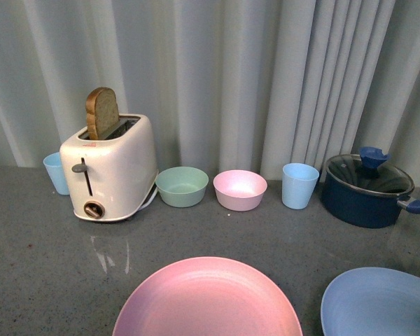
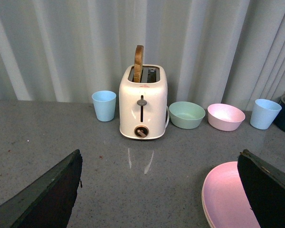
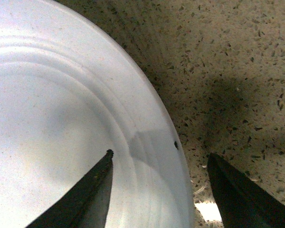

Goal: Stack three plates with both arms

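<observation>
The pink plate (image 1: 206, 301) lies at the front middle of the grey counter, and the light blue plate (image 1: 381, 304) lies to its right. Only the tip of my right gripper shows in the front view. My left gripper (image 2: 160, 159) is open and empty above the counter, with the pink plate (image 2: 225, 199) beside one finger (image 2: 270, 190). A pale edge shows under that plate's rim; I cannot tell if it is the beige plate. My right gripper (image 3: 160, 156) is open and straddles the light blue plate's rim (image 3: 147, 109), one finger (image 3: 92, 194) over the plate, the other over the counter.
Along the back by the curtain stand a light blue cup (image 1: 56, 173), a white toaster (image 1: 112, 168) with a bread slice, a green bowl (image 1: 182, 185), a pink bowl (image 1: 240, 189), another light blue cup (image 1: 299, 185) and a dark blue lidded pot (image 1: 367, 190).
</observation>
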{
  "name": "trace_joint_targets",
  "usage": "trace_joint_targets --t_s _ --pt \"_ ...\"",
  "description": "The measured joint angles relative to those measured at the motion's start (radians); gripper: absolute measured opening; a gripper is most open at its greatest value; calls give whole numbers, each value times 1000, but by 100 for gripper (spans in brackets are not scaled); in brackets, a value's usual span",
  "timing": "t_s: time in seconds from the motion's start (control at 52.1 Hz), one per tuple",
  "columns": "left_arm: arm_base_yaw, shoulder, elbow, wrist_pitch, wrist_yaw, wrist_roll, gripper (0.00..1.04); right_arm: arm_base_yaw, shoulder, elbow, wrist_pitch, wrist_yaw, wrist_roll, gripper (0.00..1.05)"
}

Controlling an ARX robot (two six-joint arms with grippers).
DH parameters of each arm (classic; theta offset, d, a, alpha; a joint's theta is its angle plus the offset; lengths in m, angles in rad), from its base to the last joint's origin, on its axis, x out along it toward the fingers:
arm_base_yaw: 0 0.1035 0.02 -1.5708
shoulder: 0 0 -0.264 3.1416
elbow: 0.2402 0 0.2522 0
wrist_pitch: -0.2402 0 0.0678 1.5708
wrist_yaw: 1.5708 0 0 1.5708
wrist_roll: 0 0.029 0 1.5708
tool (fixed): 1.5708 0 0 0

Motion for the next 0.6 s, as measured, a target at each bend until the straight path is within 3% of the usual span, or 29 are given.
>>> trace_joint_targets --t_s 0.115,0.288,0.365,0.595 --pt "0 0 0 0 0 0 98 5 9 -3 21 -1 5 44" --pt "0 0 0 0 0 0 98 -22 -14 -50 65 -55 36 10" --pt "0 0 0 0 0 0 98 -48 -60 -89 79 -110 53 3" --pt "0 0 0 0 0 0 98 -179 -274 -201 62 -176 38 3"
